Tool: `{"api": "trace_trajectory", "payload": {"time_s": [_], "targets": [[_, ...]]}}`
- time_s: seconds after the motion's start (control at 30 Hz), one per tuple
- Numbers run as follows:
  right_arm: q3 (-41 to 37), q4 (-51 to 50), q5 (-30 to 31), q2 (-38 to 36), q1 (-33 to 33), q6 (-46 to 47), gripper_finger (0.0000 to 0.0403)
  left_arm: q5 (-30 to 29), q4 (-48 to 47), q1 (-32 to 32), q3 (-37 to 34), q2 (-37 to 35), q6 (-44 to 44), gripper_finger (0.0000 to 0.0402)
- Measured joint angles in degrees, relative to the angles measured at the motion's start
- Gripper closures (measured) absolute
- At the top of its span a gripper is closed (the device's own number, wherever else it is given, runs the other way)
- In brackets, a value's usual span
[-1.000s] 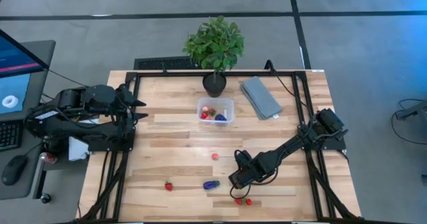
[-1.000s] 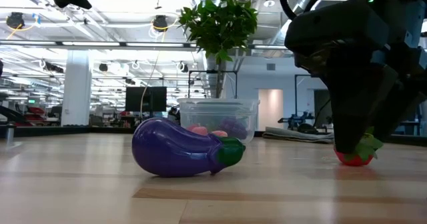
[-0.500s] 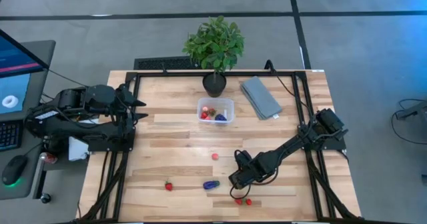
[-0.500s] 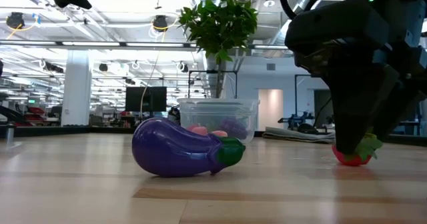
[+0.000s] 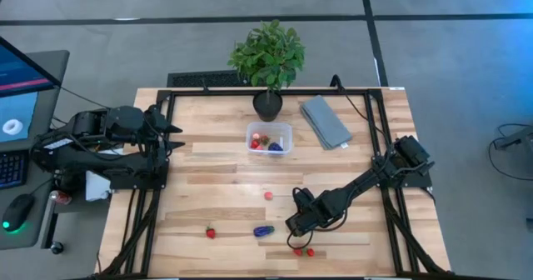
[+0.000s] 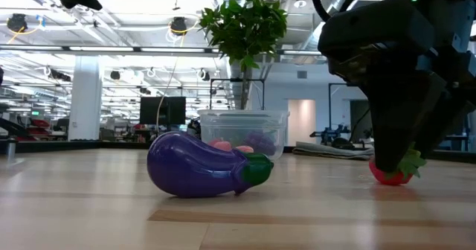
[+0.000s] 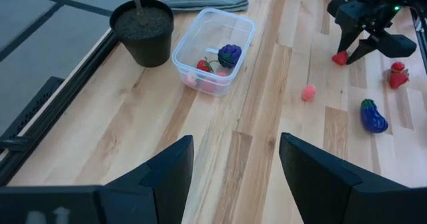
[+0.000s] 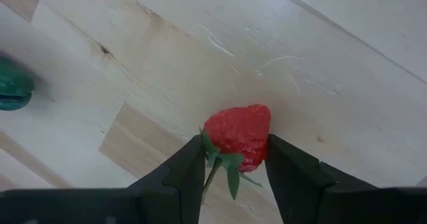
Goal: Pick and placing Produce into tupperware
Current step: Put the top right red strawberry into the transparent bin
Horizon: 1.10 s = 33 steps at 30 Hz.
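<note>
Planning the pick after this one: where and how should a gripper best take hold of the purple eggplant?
The eggplant lies on its side on the table, clear of the other fruit. Probably come straight down and close across its thick purple middle, fingers on the two long sides; the green stem end is narrower and likelier to slip.

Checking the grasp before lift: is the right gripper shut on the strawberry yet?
Not yet, still closing on it. In the right wrist view the fingers are on either side of the strawberry, which sits on the table, not lifted.

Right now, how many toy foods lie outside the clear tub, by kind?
Strawberries: 4, one strawberry in the right gripper
Pink round piece: 1
Purple eggplant: 1
Total: 6
</note>
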Motion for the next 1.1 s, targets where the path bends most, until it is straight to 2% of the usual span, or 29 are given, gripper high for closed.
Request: {"api": "trace_trajectory", "payload": {"time_s": [1.1], "targets": [[0.0, 0.0, 0.0, 0.0, 0.0, 0.0, 0.0245, 0.0, 0.0, 0.0, 0.0, 0.0, -0.1, 0.0188]]}}
